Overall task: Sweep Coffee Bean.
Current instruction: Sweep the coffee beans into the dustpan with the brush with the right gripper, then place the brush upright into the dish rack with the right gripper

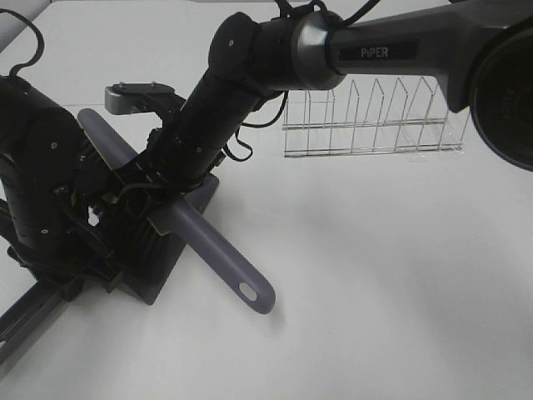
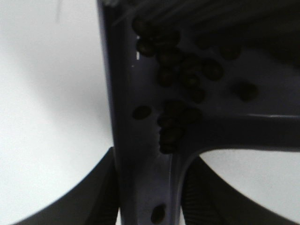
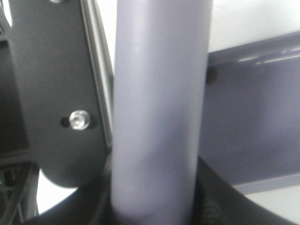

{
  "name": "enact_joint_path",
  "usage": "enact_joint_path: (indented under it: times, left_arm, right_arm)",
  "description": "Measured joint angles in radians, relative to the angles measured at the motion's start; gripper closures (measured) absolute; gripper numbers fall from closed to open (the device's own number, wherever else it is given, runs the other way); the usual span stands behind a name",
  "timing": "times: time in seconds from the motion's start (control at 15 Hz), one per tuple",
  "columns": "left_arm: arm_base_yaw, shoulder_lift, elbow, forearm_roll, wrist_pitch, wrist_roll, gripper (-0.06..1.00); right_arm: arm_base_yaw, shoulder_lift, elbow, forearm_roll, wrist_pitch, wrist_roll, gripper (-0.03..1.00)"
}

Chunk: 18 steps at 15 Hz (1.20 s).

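**White bench, beans already gathered on the dustpan**

White bench (image 1: 375, 292) fills the high view, and a wire rack (image 1: 366, 121) stands at one o'clock, well apart from the work. At nine o'clock the dustpan (image 1: 166, 268) rests on the surface. The brush (image 1: 229, 262) is laid across it, with its long handle running out toward five o'clock. The right gripper (image 1: 162, 207), reached across the middle, is clenched around that handle near the head, presumably so that the bristles can be drawn along the pan. No beans can be made out from here, since the pan's floor is hidden by the arms.

From the left wrist, the left gripper (image 2: 147, 192) is seen clenched on the dustpan's handle, one finger on each side. This is judged to steady the pan against the push of the brush. The coffee bean (image 2: 180, 86) cluster is found on the pan's floor, bunched by the side wall, with the bristles (image 2: 211, 14) just beside it. A few strays lie apart, one down in the handle channel, so the sweep is judged nearly done.

From the right wrist, the brush handle is seen grasped between the fingers, with the pan's wall just beside it.
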Motion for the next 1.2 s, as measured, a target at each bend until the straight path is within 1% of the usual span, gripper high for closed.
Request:
enact_joint_path:
  times: [0.07,0.27,0.33,0.47,0.6,0.73,0.87,1.07,1.2]
  left_arm:
    - [0.001,0.0,0.0,0.0,0.0,0.0,0.61]
    - [0.003,0.0,0.0,-0.004,0.003,0.002,0.61]
    - [0.003,0.0,0.0,-0.005,0.003,0.002,0.61]
    - [0.003,0.0,0.0,-0.006,0.003,0.004,0.61]
    - [0.003,0.0,0.0,-0.009,0.003,0.004,0.61]
    - [0.003,0.0,0.0,-0.011,0.003,0.004,0.61]
    - [0.003,0.0,0.0,-0.011,-0.001,0.004,0.61]
    - [0.003,0.0,0.0,-0.022,-0.014,0.002,0.61]
    - [0.003,0.0,0.0,-0.029,-0.016,-0.023,0.61]
  right_arm:
    - [0.0,0.0,-0.018,-0.014,0.013,0.0,0.61]
    - [0.0,0.0,-0.144,-0.137,0.075,0.02,0.61]
    - [0.0,0.0,-0.16,-0.147,0.083,0.03,0.61]
    - [0.0,-0.001,-0.228,-0.215,0.132,0.087,0.61]
    - [0.0,-0.002,-0.28,-0.323,0.188,0.183,0.61]
    - [-0.013,-0.025,-0.29,-0.393,0.224,0.253,0.61]
    - [-0.057,-0.079,-0.293,-0.414,0.275,0.279,0.61]
    - [-0.134,-0.139,-0.293,-0.418,0.358,0.298,0.61]
    - [-0.178,-0.17,-0.293,-0.419,0.361,0.312,0.61]
